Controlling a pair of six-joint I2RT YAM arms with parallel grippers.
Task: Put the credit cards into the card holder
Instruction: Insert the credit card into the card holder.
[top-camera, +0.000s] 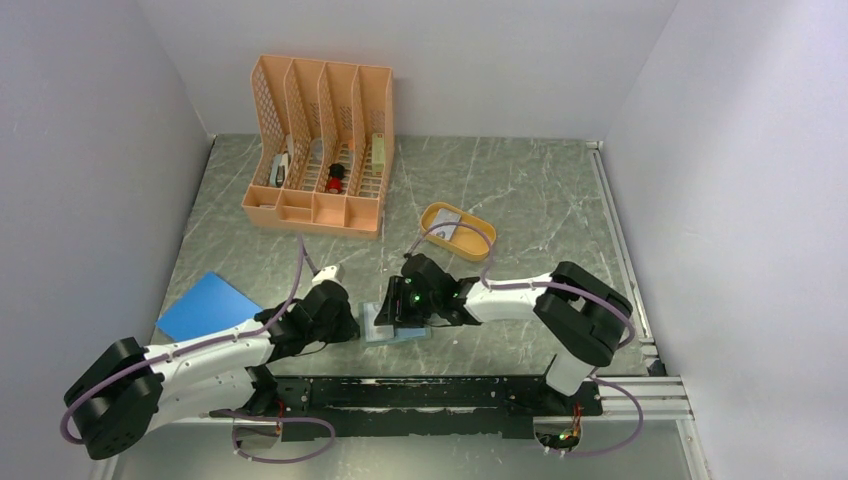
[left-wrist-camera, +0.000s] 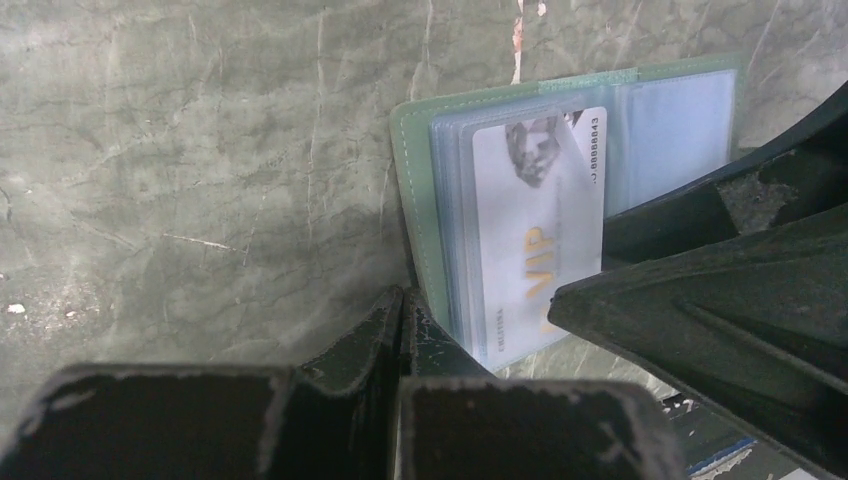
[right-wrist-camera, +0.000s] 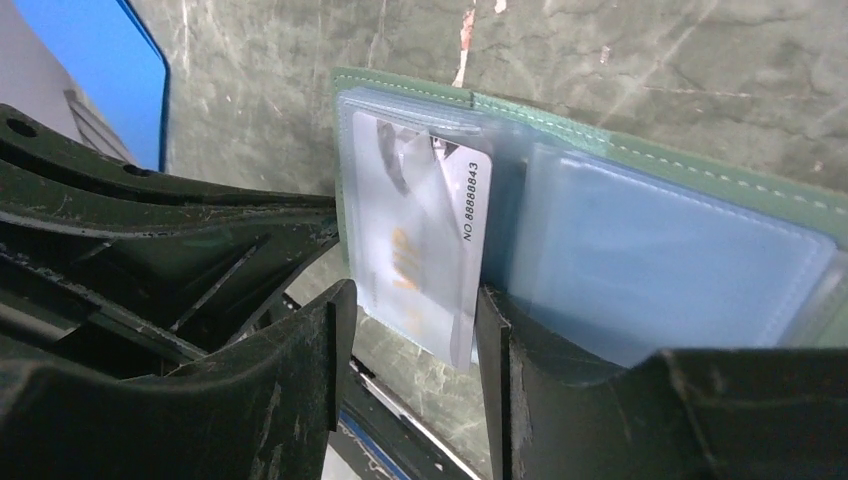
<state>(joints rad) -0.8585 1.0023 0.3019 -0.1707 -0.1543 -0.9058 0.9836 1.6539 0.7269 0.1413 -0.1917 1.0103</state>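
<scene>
While a credit card (right-wrist-camera: 415, 250) sits half inside the card holder (right-wrist-camera: 660, 270), the right fingers (right-wrist-camera: 290, 390) straddle it, released — the left fingers (left-wrist-camera: 380, 340) are clenched. Next, I judge: push it home.

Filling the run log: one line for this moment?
credit card: partway in card holder pocket | left hand: shut | right hand: open, straddling credit card

Jaws tight around card holder (right-wrist-camera: 660, 250)

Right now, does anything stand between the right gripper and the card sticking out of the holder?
Nothing visible does. The right gripper is open, its fingers on both sides of the credit card, which sits partly in a card holder pocket.
</scene>
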